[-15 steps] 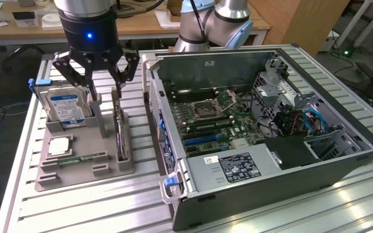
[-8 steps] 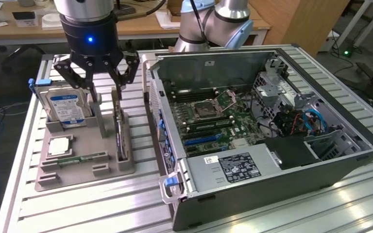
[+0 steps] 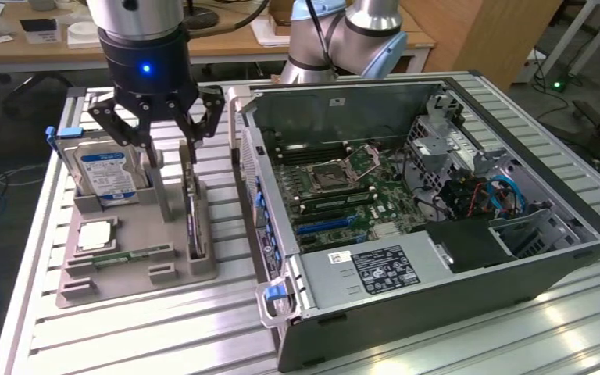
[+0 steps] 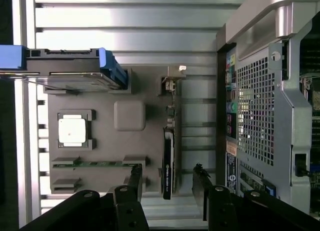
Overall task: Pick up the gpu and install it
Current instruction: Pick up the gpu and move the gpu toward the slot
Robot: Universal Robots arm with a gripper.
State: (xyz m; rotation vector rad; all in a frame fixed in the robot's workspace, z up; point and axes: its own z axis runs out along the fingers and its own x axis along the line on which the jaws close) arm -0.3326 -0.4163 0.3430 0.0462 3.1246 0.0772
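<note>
The gpu is a thin dark card with a metal end bracket. It stands on edge in a slot of the grey holder tray, to the exterior view's left of the open computer case. My gripper hangs open just above the card's bracket end and holds nothing. In the wrist view the gpu shows edge-on, lying between my two dark fingers, with a gap on either side. The case's motherboard lies exposed, with blue expansion slots.
The grey tray also carries a silver hard drive with a blue label, a square processor chip and a narrow green memory stick. The case's perforated rear wall stands close beside the tray. Everything rests on a slatted aluminium table.
</note>
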